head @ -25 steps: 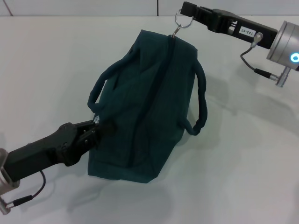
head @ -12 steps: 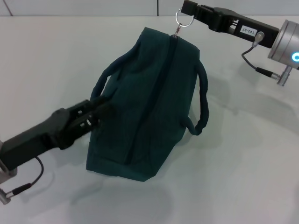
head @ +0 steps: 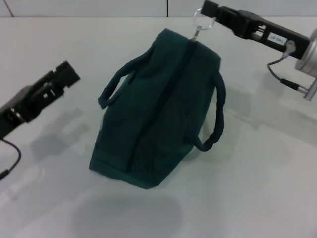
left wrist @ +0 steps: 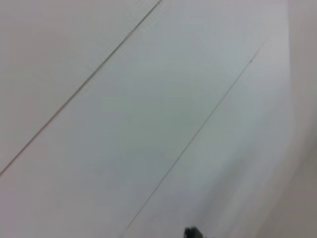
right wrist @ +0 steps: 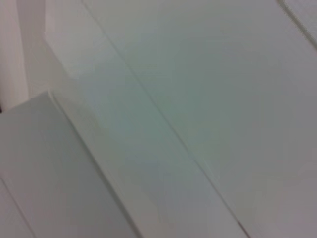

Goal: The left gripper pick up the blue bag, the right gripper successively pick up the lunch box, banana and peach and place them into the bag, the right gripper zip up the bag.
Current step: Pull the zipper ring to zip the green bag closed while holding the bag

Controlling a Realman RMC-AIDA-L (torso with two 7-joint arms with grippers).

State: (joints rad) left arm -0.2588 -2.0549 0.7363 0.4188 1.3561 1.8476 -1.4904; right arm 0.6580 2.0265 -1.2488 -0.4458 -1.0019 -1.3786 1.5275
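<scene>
The blue bag lies on the white table in the head view, its zip closed along the top. My right gripper is at the bag's far end, shut on the ring zip pull. Off to the bag's left, my left gripper hangs in the air, clear of the bag, open and holding nothing. The lunch box, banana and peach are out of view. Both wrist views show only pale surfaces.
One padded handle droops over the bag's right side and the other over its left. A cable hangs under the right arm. The back wall runs just behind the bag's far end.
My left gripper has let go of the bag's side and pulled away to the upper left. The bag has shifted slightly right with the right gripper, which still holds the ring.
</scene>
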